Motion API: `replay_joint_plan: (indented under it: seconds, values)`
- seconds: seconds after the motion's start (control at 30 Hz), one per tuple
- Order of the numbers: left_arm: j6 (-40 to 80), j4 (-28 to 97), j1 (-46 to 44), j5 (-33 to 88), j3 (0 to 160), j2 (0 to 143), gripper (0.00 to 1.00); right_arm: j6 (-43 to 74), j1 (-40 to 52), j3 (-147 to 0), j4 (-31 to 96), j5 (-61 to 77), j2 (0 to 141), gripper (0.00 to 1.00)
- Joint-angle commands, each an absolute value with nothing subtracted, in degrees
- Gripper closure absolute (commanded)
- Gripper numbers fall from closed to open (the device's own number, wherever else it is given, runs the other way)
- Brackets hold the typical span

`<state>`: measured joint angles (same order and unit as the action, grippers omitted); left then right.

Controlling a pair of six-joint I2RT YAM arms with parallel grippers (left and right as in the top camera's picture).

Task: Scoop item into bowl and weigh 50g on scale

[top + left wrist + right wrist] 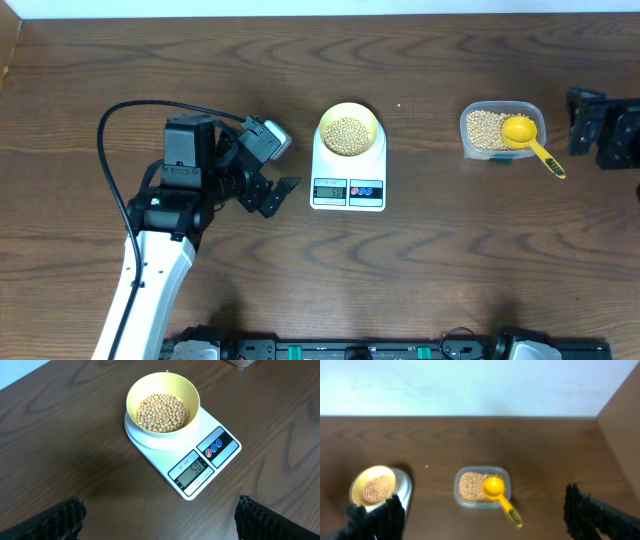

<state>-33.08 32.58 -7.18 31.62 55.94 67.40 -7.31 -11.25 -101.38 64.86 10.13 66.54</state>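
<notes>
- Dark brown wood-grain table (80,60) spans the whole view.
- Clear rounded-rectangular plastic tub (537,112) stands on the table's right part.
- Bright yellow plastic scoop (520,131) lies in the tub, its handle resting over the rim.
- Plain white wall (470,385) borders the table's far edge.

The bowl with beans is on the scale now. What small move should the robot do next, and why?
Probably no more scooping: draw the right gripper back a little from the tub. The scale's display seems to read 50, the beans sit in the bowl on it, the scoop lies in the tub, and the right gripper, like the left, is open and empty.
</notes>
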Motion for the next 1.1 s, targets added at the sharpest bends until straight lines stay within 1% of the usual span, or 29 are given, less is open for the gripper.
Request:
replay_joint_plan:
  seconds: [0.0,0.1,0.3,0.57,0.63,0.83,0.93,1.07]
  values:
    - [-33.63,32.51,-7.03,31.88,55.70,67.79,0.02,-10.50,-9.13,-89.97,56.34,7.79,59.92,0.01]
    - [-33.63,32.51,-7.03,31.88,55.70,67.79,0.02,-12.53,-7.79,-78.17,46.30,7.81,53.41,0.01]
    - [-33.63,32.51,-7.03,31.86,55.70,67.79,0.02,-13.02,-6.70,-56.18,28.21,8.05,40.47,0.01]
    - [-33.63,32.51,-7.03,31.88,55.70,67.79,0.02,-19.46,-2.96,-34.06,14.00,7.46,25.36,0.01]
    - [-33.63,32.51,-7.03,31.86,55.70,67.79,0.02,-19.38,-1.91,-25.76,9.41,6.11,19.29,0.01]
    - [-33.63,32.51,-7.03,31.86,55.70,67.79,0.02,-19.35,-1.28,-14.31,5.19,6.07,9.45,0.01]
    - [-33.63,32.53,-7.03,31.86,55.70,67.79,0.02,-19.27,-1.28,-10.81,5.13,6.15,5.78,0.01]
    - [-33.63,32.53,-7.03,31.86,55.70,67.79,0.03,-16.21,-1.28,-7.07,5.13,6.13,2.42,0.01]
